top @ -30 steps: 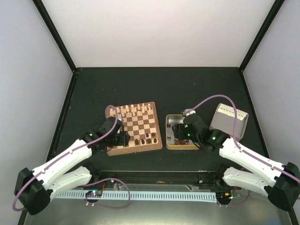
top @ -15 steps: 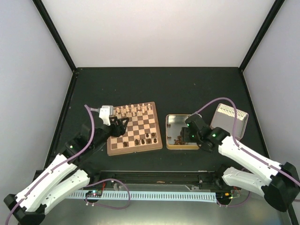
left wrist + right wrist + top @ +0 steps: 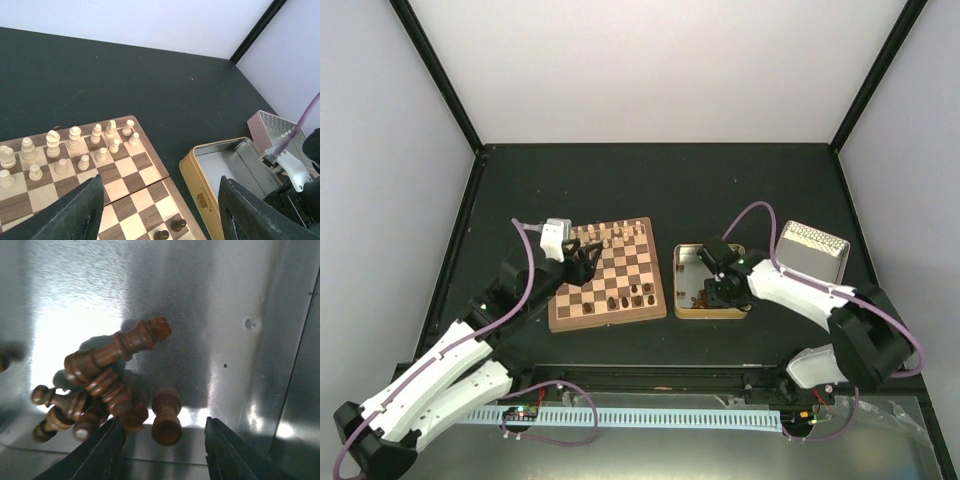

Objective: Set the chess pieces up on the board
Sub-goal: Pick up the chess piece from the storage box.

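On a black table point(image 3: 660, 190) between white walls, the left arm hangs over the board's point(image 3: 620, 272) far-left corner with its fingers point(image 3: 75, 215) apart and empty, while the right arm dips into the one tin point(image 3: 710, 312), its fingers point(image 3: 235, 455) apart beside about seven heaped dark chess pieces point(image 3: 117, 347).
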